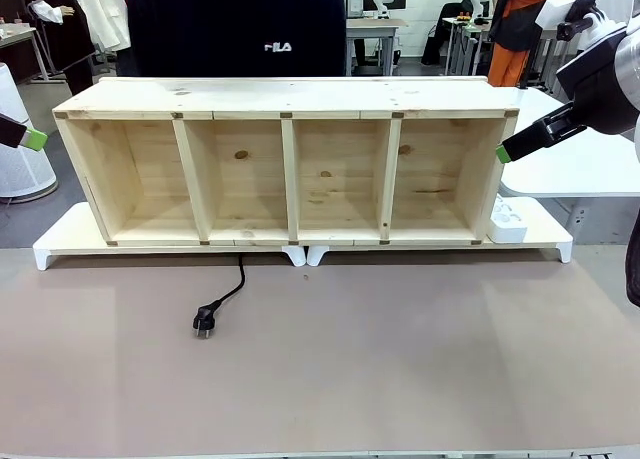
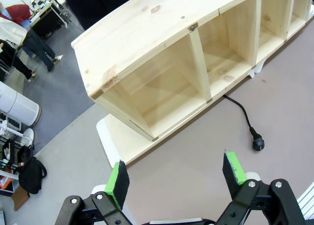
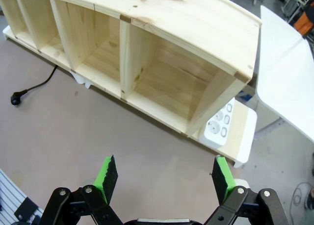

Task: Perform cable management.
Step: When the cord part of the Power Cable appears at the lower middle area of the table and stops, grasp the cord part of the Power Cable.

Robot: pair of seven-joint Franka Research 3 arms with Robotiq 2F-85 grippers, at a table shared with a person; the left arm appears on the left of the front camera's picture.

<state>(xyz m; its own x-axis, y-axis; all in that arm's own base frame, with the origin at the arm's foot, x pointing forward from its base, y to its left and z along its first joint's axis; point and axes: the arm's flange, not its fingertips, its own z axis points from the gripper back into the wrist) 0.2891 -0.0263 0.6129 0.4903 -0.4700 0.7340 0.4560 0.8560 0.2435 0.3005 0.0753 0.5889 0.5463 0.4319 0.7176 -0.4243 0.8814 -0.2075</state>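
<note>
Opening step, I judge: nothing is grasped. The left gripper (image 2: 174, 173) hangs wide open, empty. The cable (image 1: 240, 275) trails from beneath the wooden shelf (image 1: 290, 97), its plug (image 1: 204, 322) on the table (image 1: 420, 369) at the shelf's seven o'clock. The right gripper (image 3: 164, 175) also gapes empty. Next: a descent onto the cable near the plug.

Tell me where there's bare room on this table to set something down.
The brown tabletop in front of the wooden shelf is bare on both sides of the cable and its plug. All four compartments are empty. Tightest: the shelf's right end, beside the power strip.
</note>
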